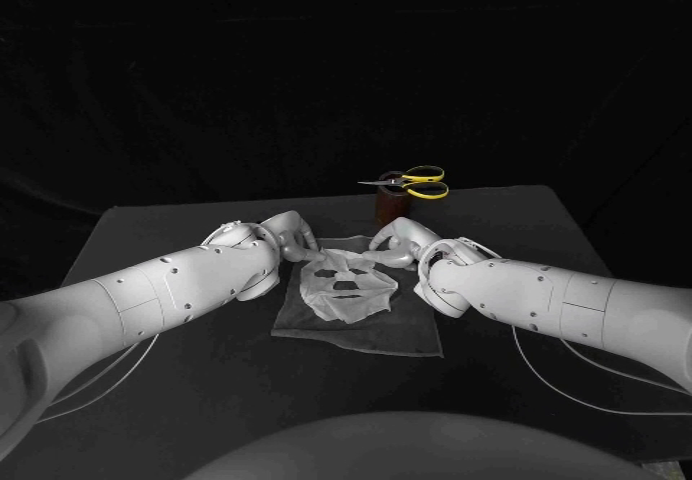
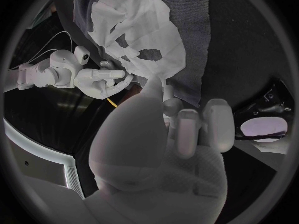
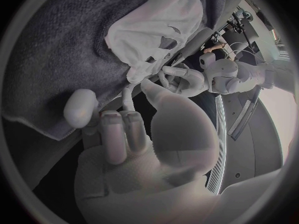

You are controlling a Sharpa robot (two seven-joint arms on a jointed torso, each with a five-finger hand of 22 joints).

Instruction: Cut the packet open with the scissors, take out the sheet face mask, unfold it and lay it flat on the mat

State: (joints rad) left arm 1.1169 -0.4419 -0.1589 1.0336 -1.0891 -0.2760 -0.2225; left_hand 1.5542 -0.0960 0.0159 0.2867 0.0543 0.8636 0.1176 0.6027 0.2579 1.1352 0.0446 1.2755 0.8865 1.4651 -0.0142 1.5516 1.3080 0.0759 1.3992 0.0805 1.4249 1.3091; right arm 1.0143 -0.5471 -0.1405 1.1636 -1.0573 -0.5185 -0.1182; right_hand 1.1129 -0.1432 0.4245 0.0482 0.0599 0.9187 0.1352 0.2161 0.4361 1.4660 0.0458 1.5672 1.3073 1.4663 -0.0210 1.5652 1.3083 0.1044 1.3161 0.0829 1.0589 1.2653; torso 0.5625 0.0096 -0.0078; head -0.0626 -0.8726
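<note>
You have a black table (image 1: 361,390) in front of you, with a dark brown cylindrical holder (image 1: 392,207) standing upright near the middle of its far edge. Behind the table you'll see a creased black cloth backdrop (image 1: 173,100) covering the background.

The mask (image 1: 351,285) is thin, limp sheet cloth, creased and matt. The mat (image 1: 368,335) looks like rough, fuzzy woven cloth. The surface (image 1: 159,380) is matt and smooth. The scissors (image 1: 415,182) have glossy plastic handles. The left robot hand (image 1: 284,238) and right robot hand (image 1: 404,243) have smooth, satin shells.
</note>
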